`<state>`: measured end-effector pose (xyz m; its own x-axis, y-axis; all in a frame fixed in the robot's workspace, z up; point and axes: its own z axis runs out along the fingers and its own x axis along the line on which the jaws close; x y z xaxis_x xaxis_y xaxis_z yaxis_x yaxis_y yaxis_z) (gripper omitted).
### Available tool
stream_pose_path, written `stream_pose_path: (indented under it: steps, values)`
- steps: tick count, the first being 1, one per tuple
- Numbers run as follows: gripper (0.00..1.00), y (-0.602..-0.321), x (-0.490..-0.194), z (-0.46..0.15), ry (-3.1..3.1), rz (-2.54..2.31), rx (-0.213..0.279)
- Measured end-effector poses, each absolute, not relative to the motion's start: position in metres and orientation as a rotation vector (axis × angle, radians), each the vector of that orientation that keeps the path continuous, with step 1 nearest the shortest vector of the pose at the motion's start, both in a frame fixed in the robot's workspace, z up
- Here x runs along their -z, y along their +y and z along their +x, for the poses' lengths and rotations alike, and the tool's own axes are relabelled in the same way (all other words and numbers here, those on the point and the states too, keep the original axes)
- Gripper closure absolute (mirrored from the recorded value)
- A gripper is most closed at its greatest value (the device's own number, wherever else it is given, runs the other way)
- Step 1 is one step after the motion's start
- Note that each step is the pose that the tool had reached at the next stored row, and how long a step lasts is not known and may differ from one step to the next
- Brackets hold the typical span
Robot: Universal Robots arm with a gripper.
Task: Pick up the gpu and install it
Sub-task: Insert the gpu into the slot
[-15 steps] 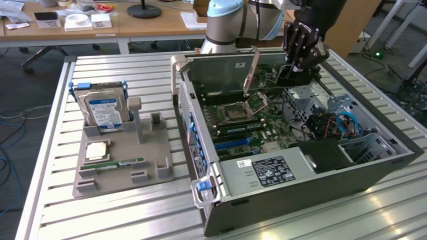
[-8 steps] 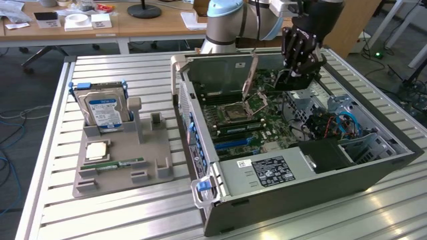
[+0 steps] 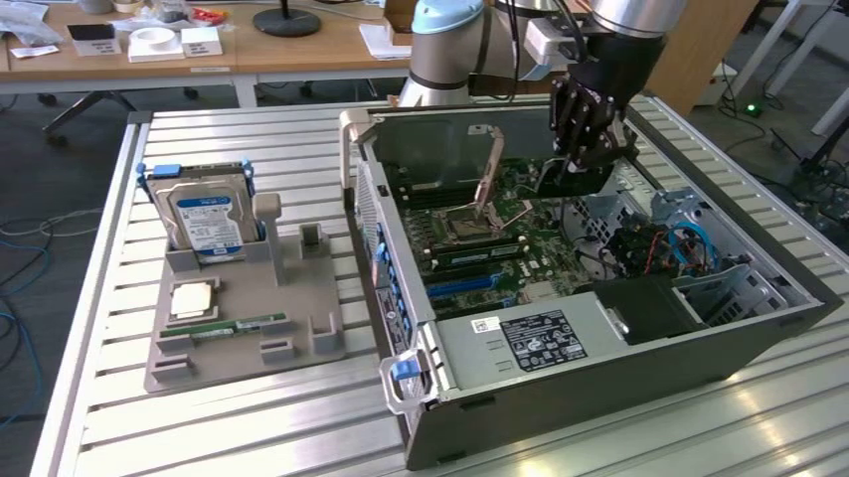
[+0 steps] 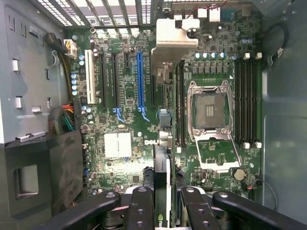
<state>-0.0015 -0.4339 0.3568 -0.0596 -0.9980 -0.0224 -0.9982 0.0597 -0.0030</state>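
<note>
My gripper hangs inside the open computer case, above the motherboard. It is shut on the gpu, a thin dark card that hangs down from the fingers. In the wrist view the gpu shows edge-on between the black fingers of the gripper. It hovers over the motherboard, between the long blue slot and the CPU socket, apart from the board.
In the exterior view, a grey parts holder to the case's left carries a blue-labelled hard drive, a CPU and a green RAM stick. A raised metal socket frame stands beside the gripper. Cables and a black power supply shroud fill the case's right side.
</note>
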Motion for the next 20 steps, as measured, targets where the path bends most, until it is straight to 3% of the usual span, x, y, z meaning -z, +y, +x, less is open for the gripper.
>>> stream_pose_path:
  steps: [20]
  values:
    - [0.74,-0.4339,-0.3551,-0.0096,2.273,-2.142,-0.021]
